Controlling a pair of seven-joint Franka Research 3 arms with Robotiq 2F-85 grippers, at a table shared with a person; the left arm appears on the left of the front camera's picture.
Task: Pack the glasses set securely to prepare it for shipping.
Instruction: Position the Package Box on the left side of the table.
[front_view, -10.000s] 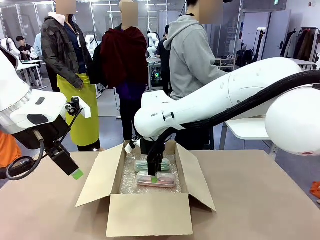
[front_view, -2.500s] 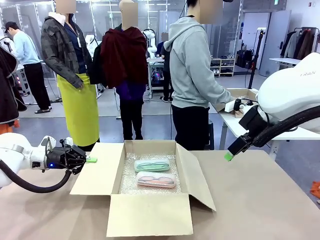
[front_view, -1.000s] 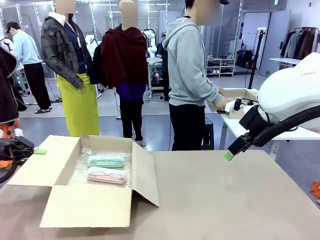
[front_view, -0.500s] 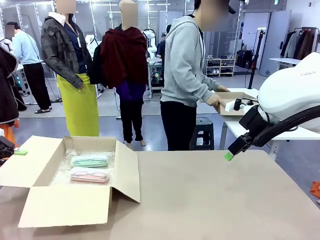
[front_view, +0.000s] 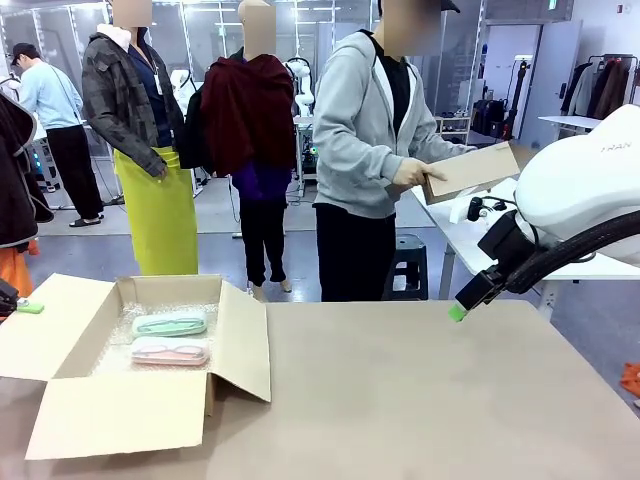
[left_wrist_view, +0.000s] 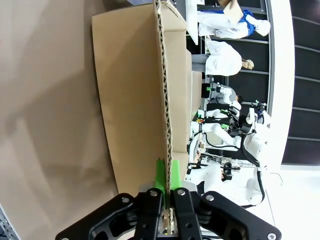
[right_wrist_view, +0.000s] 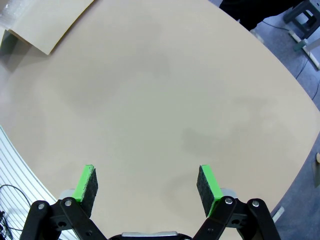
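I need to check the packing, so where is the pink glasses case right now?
In the front view, the pink glasses case lies inside the open cardboard box at the table's left, just nearer than the green case.

2 eyeglass cases (front_view: 170, 337), 1 cardboard box (front_view: 120, 412), 2 grippers (front_view: 459, 312).

Left fingers (left_wrist_view: 165, 176) nearly together at the near-left edge; right fingers (right_wrist_view: 209, 183) wide apart, raised at right.

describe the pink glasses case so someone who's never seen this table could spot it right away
Find the open cardboard box at the table's left end, lined with bubble wrap. Two oblong cases with rounded ends lie side by side inside. The pink glasses case is the one nearer the robot, pale pink, while the mint green case lies just behind it.
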